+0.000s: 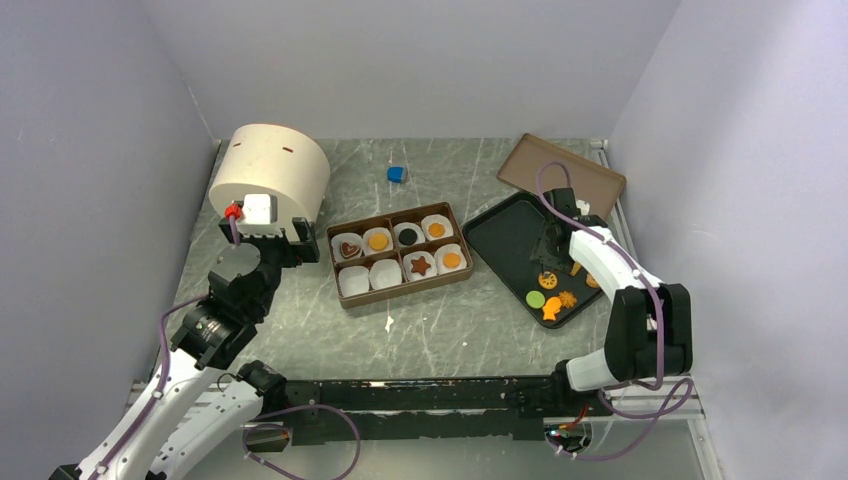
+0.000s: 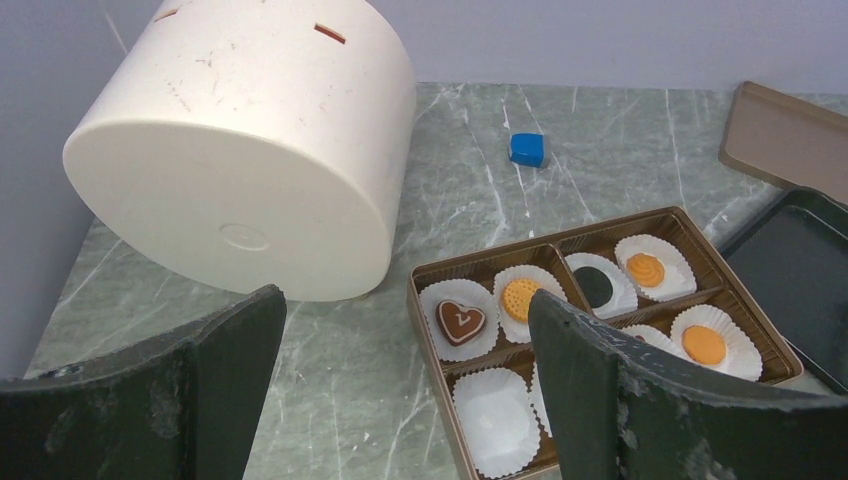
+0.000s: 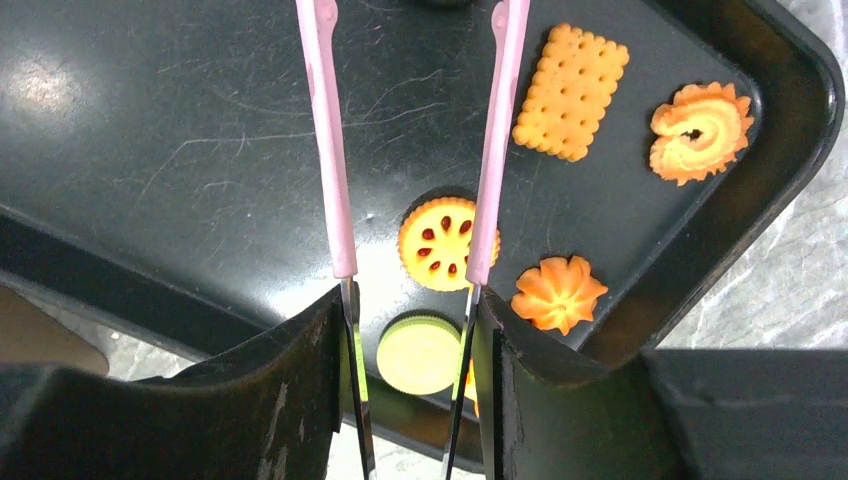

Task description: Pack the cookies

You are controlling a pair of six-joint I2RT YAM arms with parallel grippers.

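Several cookies lie at the near end of the black tray (image 1: 500, 240), among them a green round (image 1: 536, 298) and an orange fish (image 1: 551, 312). My right gripper (image 1: 550, 255) hangs over them, holding pink-armed tweezers (image 3: 330, 140). The tweezer arms stand apart, straddling a yellow round with red dots (image 3: 436, 243); the green round (image 3: 418, 354) lies between my fingers (image 3: 300, 380). The brown box (image 1: 336, 270) holds a heart (image 2: 461, 321), an orange round (image 2: 519, 298), a black round (image 2: 594, 287) and others in white cups. My left gripper (image 2: 405, 300) is open left of the box, holding nothing.
A large white cylinder (image 1: 270, 175) lies on its side just behind the left gripper. A small blue cube (image 1: 397, 174) sits behind the box. The brown lid (image 1: 560, 170) leans at the tray's far end. Walls close in on three sides.
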